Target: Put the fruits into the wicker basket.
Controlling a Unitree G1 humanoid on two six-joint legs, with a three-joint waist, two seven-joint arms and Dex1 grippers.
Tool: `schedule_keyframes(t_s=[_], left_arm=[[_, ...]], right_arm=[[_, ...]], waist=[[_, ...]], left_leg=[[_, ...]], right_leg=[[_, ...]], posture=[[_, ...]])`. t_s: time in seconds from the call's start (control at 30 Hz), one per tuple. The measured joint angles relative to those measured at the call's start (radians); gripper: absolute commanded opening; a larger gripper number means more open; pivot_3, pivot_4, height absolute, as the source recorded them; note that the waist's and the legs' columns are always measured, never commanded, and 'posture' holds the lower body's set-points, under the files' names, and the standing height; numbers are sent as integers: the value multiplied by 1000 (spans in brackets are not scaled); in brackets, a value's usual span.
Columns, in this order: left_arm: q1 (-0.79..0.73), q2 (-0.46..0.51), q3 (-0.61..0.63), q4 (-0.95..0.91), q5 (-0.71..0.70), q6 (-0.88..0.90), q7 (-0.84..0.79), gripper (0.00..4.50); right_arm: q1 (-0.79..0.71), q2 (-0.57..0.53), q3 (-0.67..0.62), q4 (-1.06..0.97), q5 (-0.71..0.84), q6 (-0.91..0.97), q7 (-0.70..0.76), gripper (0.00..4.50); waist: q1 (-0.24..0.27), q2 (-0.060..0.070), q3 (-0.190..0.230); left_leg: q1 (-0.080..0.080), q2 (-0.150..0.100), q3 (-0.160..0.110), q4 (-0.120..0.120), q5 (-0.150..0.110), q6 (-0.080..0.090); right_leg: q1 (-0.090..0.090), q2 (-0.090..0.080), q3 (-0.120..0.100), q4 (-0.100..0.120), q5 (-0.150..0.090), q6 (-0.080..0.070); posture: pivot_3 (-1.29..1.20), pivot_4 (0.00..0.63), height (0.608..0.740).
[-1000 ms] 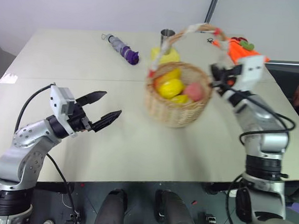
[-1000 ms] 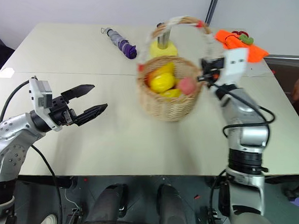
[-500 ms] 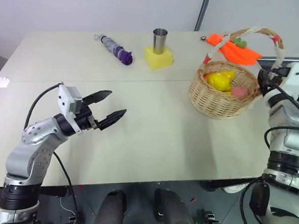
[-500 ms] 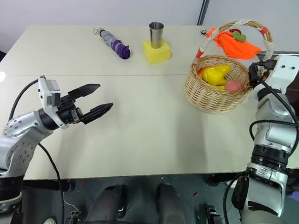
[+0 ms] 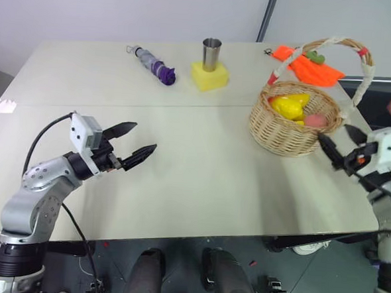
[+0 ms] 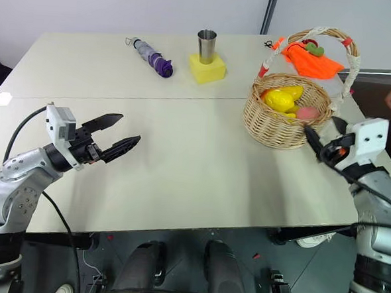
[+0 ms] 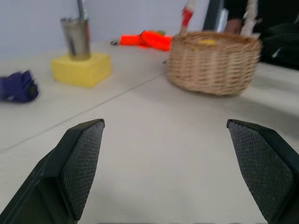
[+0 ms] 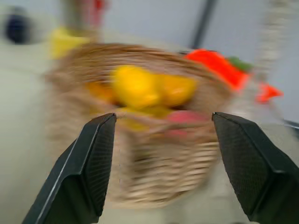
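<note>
Released the wicker basket (image 5: pixel 292 126) on the counter (image 5: pixel 200 180) a moment ago; right pincer (image 5: pixel 338 143) now drawn back, fingers apart, empty. Left pincer (image 5: pixel 133 143) also wide apart, idle. Fruits (image 5: pixel 292 107) lying inside already, so task probably finished.

The left gripper (image 5: pixel 135 148) hovers over the near left of the table, fingers spread wide, pointing level toward the right. The right gripper (image 5: pixel 338 144) hangs at the right edge, fingers apart, holding nothing.

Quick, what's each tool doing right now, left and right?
Left tool: open, holding nothing.
Right tool: open, holding nothing, beside the wicker basket.
</note>
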Motion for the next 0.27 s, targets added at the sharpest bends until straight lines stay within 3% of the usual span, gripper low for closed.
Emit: schedule_keyframes(t_s=[0.27], left_arm=[[60,-5,2,19,87,-37,47,4500]], right_arm=[[34,-2,208,-124,25,22,137,3397]], waist=[[7,0,0]], left_leg=[[-1,0,1,0,0,0]], right_leg=[[0,0,0,-1,0,-1]], posture=[[0,150,740]])
